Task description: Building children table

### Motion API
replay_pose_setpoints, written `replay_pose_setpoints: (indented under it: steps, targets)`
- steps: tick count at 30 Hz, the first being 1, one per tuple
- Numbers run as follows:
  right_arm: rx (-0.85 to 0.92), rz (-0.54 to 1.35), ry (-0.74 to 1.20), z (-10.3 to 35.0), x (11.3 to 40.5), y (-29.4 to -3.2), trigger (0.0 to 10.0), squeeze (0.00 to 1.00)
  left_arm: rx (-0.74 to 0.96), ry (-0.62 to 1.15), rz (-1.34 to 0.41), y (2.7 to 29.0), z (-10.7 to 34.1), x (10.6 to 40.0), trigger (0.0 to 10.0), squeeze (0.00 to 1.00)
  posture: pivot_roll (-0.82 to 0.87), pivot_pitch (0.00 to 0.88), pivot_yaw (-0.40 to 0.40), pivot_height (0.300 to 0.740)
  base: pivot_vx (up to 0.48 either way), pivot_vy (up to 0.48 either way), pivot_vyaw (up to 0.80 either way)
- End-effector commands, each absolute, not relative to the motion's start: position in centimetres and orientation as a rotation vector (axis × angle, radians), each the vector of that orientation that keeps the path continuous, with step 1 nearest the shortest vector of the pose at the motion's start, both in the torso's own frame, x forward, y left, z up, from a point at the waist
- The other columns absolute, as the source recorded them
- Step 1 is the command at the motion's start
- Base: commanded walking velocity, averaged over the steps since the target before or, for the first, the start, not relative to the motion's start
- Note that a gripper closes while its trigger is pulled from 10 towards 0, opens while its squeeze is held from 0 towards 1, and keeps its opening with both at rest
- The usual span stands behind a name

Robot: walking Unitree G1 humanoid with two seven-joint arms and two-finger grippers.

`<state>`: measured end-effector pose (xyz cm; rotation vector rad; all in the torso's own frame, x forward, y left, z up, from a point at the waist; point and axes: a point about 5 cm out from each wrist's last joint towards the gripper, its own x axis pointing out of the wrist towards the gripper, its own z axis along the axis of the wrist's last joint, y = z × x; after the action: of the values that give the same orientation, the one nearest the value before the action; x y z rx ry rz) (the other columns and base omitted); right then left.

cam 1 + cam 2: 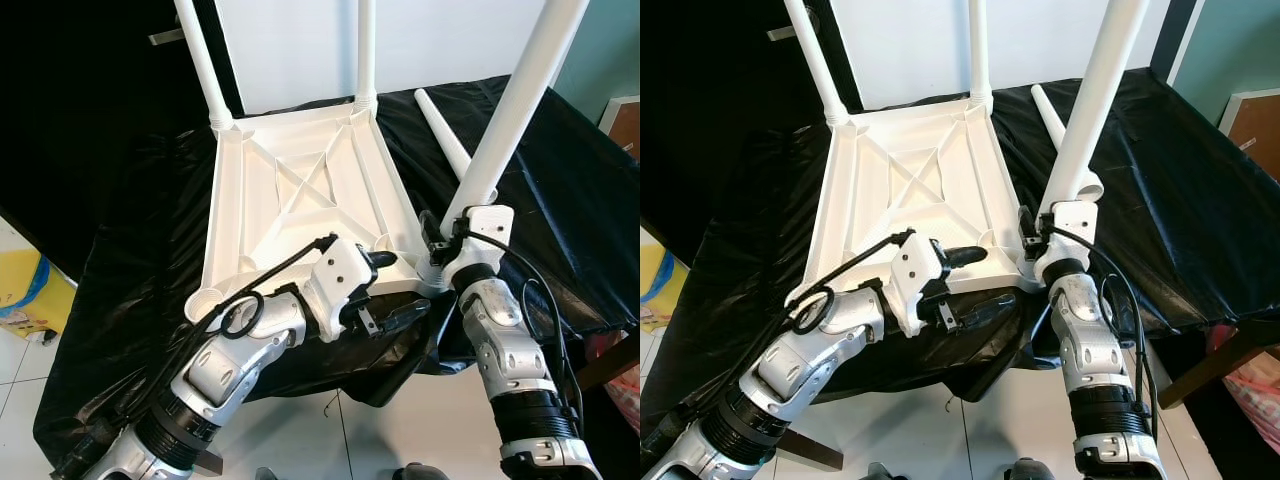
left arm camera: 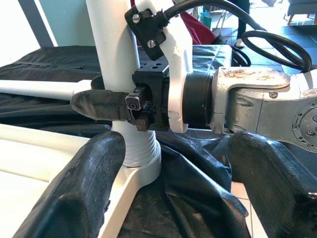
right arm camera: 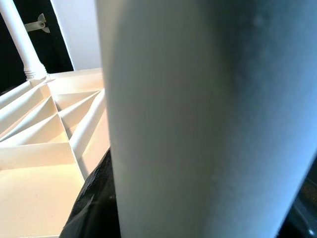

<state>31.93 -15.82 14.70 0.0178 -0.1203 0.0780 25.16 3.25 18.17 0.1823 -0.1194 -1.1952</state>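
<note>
A white plastic children's table (image 1: 300, 190) lies upside down on a black cloth. Two legs (image 1: 205, 65) stand screwed in at its far corners. A third white leg (image 1: 510, 110) rises from the near right corner socket (image 2: 141, 166), leaning to the right. My right gripper (image 1: 440, 248) is shut on this leg just above its threaded foot; one finger (image 2: 96, 105) presses against it. My left gripper (image 1: 392, 288) is open at the table's near edge, one finger above the rim and one below. A loose leg (image 1: 445, 135) lies on the cloth behind.
The black cloth (image 1: 560, 200) covers the work surface and hangs over its near edge. A yellow box (image 1: 25, 290) sits on the tiled floor to the left. A brown board (image 1: 625, 120) stands at the far right, and a pink bag (image 1: 625, 385) lies lower right.
</note>
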Motion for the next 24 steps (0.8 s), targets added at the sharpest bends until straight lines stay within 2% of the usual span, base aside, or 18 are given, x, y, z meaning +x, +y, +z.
replay_pose_setpoints:
  steps: [1,4,5,7,8,10,12,24]
  targets:
    - [0.029,0.054,0.030,11.7,31.5,-16.1,10.0,0.00,0.196,-0.114,-1.239,3.4,18.2,24.9,10.0,0.00,-0.09,0.084,0.076,0.740,0.000,0.000,0.00]
    - [0.025,0.048,0.036,11.5,31.3,-16.3,10.0,0.00,0.196,-0.115,-1.239,3.4,18.2,24.9,10.0,0.00,-0.09,0.083,0.077,0.740,0.000,0.000,0.00]
    - [-0.020,0.070,-0.041,11.8,30.8,-16.3,10.0,0.00,0.196,-0.117,-1.239,3.3,18.3,24.9,10.0,0.00,-0.09,0.083,0.075,0.740,0.000,0.000,0.00]
    - [-0.020,0.070,-0.041,11.8,30.8,-16.3,10.0,0.00,0.196,-0.117,-1.239,3.3,18.3,24.9,10.0,0.00,-0.09,0.083,0.075,0.740,0.000,0.000,0.00]
    - [-0.041,0.094,-0.129,11.9,30.0,-16.2,10.0,0.00,0.196,-0.120,-1.239,3.3,18.4,24.9,10.0,0.00,-0.09,0.088,0.083,0.740,0.000,0.000,0.00]
    - [-0.041,0.094,-0.129,11.9,30.0,-16.2,10.0,0.00,0.196,-0.120,-1.239,3.3,18.4,24.9,10.0,0.00,-0.09,0.088,0.083,0.740,0.000,0.000,0.00]
    - [-0.074,0.121,-0.221,11.7,28.9,-16.3,10.0,0.00,0.198,-0.126,-1.239,3.4,18.6,24.9,10.0,0.00,-0.09,0.098,0.095,0.740,0.000,0.000,0.00]
    - [-0.051,0.118,-0.195,11.4,28.6,-16.3,10.0,0.00,0.208,-0.126,-1.234,3.7,18.8,25.0,10.0,0.00,-0.08,0.109,0.097,0.740,0.000,0.000,0.00]
